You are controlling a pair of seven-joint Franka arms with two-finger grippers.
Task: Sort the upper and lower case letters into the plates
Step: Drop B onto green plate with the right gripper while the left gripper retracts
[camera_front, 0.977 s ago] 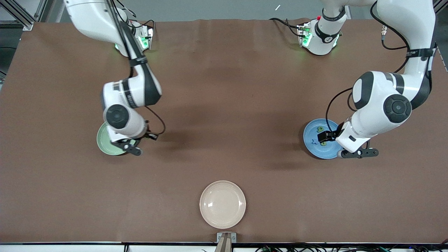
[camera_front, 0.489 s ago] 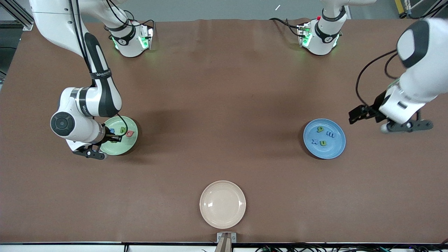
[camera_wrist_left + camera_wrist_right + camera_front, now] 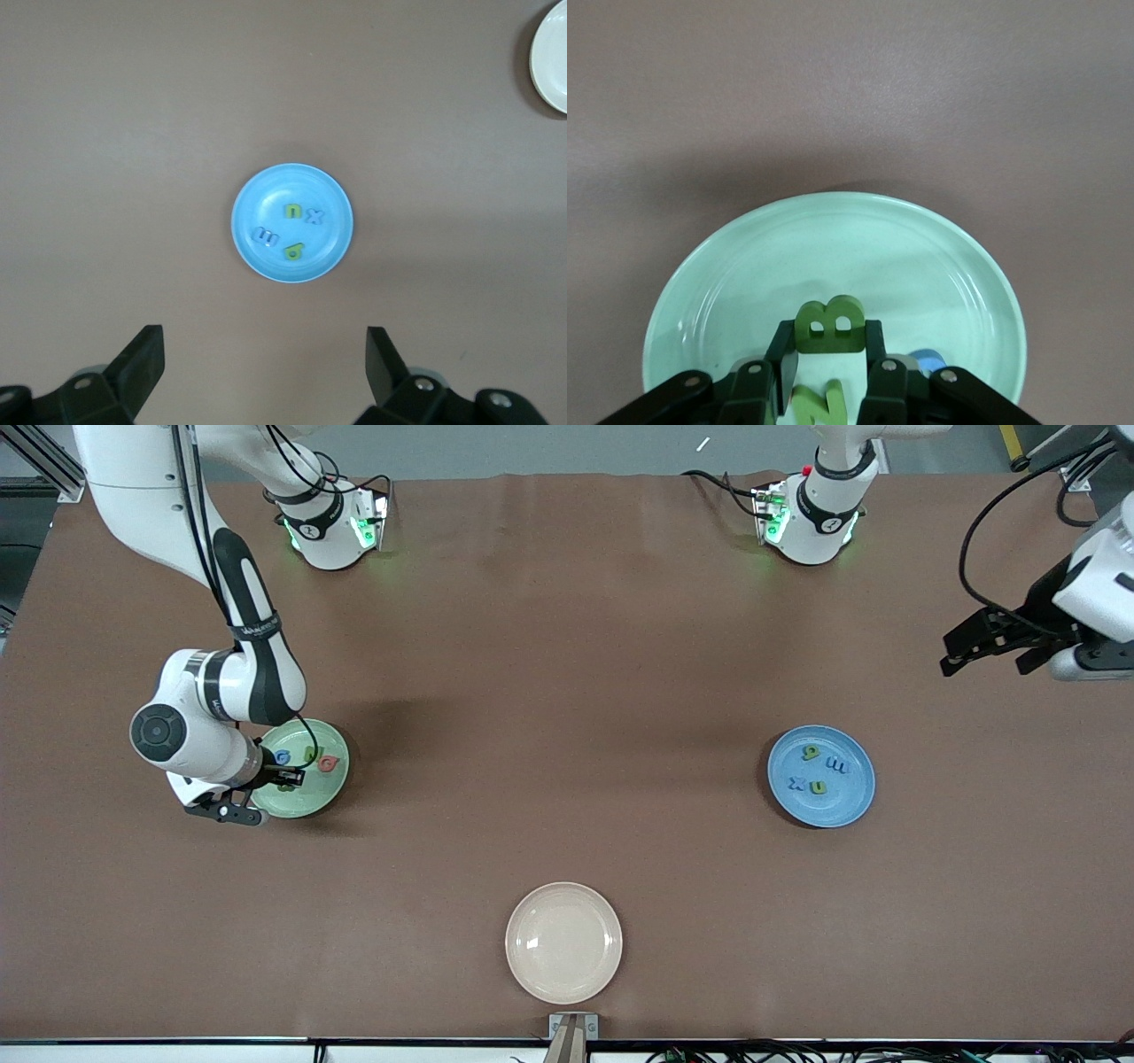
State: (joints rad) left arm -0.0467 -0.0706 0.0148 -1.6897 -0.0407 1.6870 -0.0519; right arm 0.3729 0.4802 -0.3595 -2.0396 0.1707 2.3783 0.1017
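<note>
Right claw (image 3: 828,376) grips a green block letter B (image 3: 829,327) over the pale mint green round plate (image 3: 744,266); left claw (image 3: 266,354) hangs open above the table (image 3: 567,691).

This is a robotics lab. A wide bench (image 3: 567,691) under a brown cloth carries two white arm bases (image 3: 332,527) with green status lights, bolted along one edge. Bare cables (image 3: 718,483) trail across the cloth, aluminium framing (image 3: 35,460) stands at a corner, and more wiring (image 3: 797,1054) hangs along the front edge.
</note>
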